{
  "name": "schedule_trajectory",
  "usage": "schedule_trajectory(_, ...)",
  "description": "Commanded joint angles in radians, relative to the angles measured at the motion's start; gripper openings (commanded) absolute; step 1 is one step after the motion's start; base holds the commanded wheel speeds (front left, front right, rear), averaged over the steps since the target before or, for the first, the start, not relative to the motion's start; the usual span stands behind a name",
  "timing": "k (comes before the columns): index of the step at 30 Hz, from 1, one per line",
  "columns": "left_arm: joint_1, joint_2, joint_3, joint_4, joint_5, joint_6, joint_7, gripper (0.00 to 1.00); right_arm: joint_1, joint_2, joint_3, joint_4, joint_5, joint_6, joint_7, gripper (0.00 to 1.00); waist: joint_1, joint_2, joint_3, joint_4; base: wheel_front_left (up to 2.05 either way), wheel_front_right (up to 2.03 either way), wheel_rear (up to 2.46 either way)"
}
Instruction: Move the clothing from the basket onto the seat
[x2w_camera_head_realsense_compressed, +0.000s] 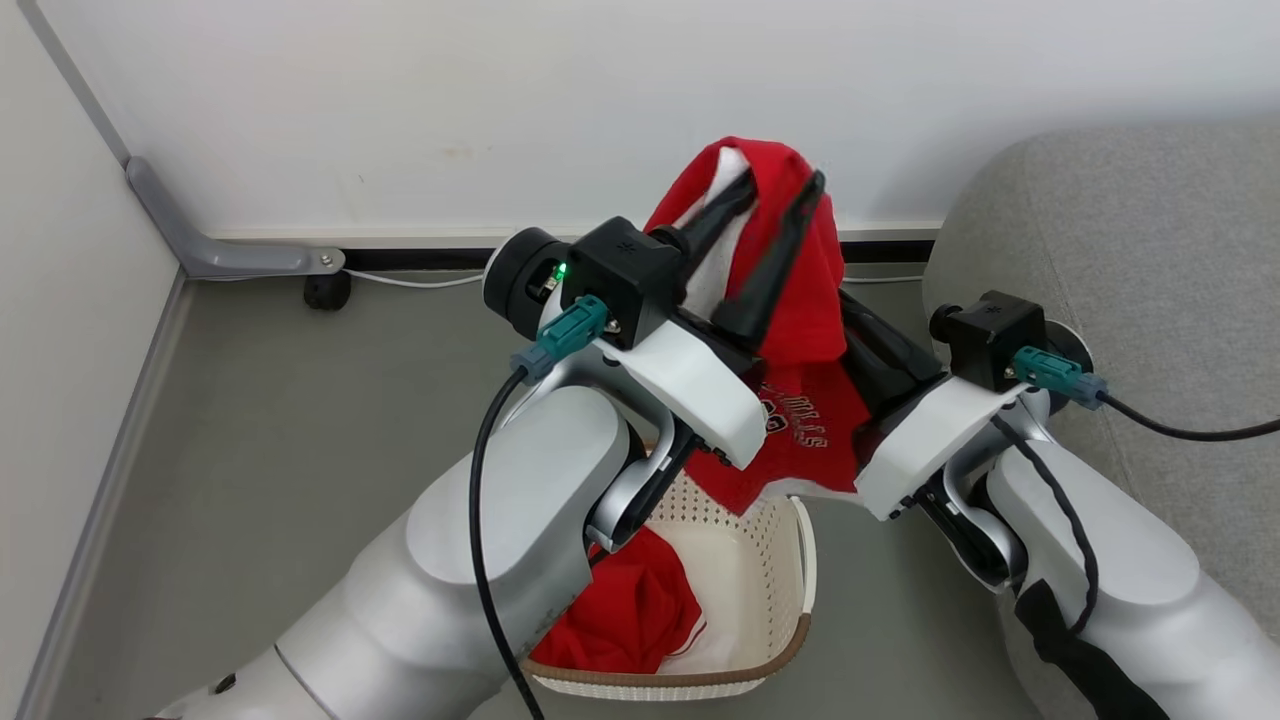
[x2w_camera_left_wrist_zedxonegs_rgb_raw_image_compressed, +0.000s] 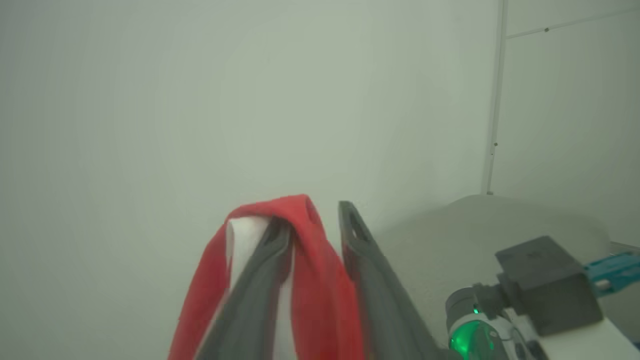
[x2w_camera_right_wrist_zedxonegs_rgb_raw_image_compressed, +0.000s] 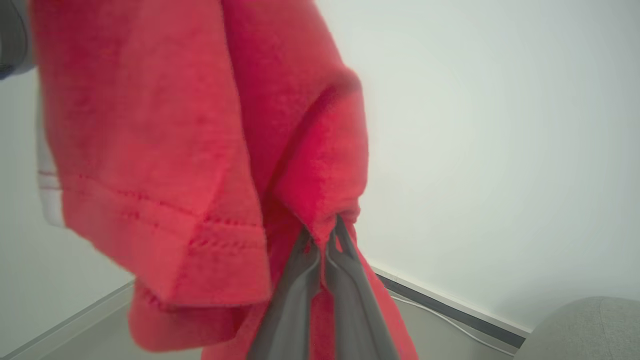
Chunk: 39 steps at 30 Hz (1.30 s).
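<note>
A red garment (x2w_camera_head_realsense_compressed: 800, 300) with white trim and dark lettering hangs in the air above the basket (x2w_camera_head_realsense_compressed: 795, 640). Its top is draped over one finger of my left gripper (x2w_camera_head_realsense_compressed: 785, 185), which points up and stands open; in the left wrist view the cloth (x2w_camera_left_wrist_zedxonegs_rgb_raw_image_compressed: 310, 260) covers the left finger (x2w_camera_left_wrist_zedxonegs_rgb_raw_image_compressed: 270, 250). My right gripper (x2w_camera_right_wrist_zedxonegs_rgb_raw_image_compressed: 330, 232) is shut on a bunched fold of the same garment (x2w_camera_right_wrist_zedxonegs_rgb_raw_image_compressed: 200, 150), and in the head view its dark fingers (x2w_camera_head_realsense_compressed: 895, 355) run in behind the cloth. A second red garment (x2w_camera_head_realsense_compressed: 630, 610) lies in the cream basket. The grey seat (x2w_camera_head_realsense_compressed: 1130, 230) stands at the right.
A white wall with a dark baseboard (x2w_camera_head_realsense_compressed: 420, 258) is close behind. A grey metal frame with a black caster (x2w_camera_head_realsense_compressed: 325, 290) sits in the left corner. A white cable (x2w_camera_head_realsense_compressed: 420, 280) runs along the floor. Grey floor (x2w_camera_head_realsense_compressed: 300, 430) lies left of the basket.
</note>
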Motion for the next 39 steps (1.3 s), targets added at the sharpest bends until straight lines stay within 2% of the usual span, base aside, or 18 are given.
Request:
schedule_trajectory(1,-0.025,0.013,0.034,-0.016,-0.003,-0.007,-0.006,1.00,0.009,0.002,-0.006,-0.026,-0.006,0.004,-0.006,0.00,0.0000,0.0000,0.003,-0.003,0.00,0.00,0.00)
schedule_trajectory(16,0.045,0.013,0.063,0.050,0.007,-0.065,-0.006,1.00,0.059,-0.026,-0.196,-0.119,-0.024,0.004,-0.006,0.00,0.0000,0.0000,0.032,-0.085,0.00,0.00,0.00)
schedule_trajectory(29,0.138,0.013,0.121,0.067,0.049,-0.119,-0.006,1.00,0.082,-0.046,-0.362,-0.187,-0.036,0.004,-0.006,0.00,0.0000,0.0000,0.026,-0.220,0.00,0.00,0.00)
schedule_trajectory(39,0.209,0.013,0.180,0.059,0.087,-0.152,-0.006,1.00,0.097,-0.053,-0.426,-0.215,-0.038,0.004,-0.006,0.00,0.0000,0.0000,0.019,-0.340,0.00,0.00,0.00)
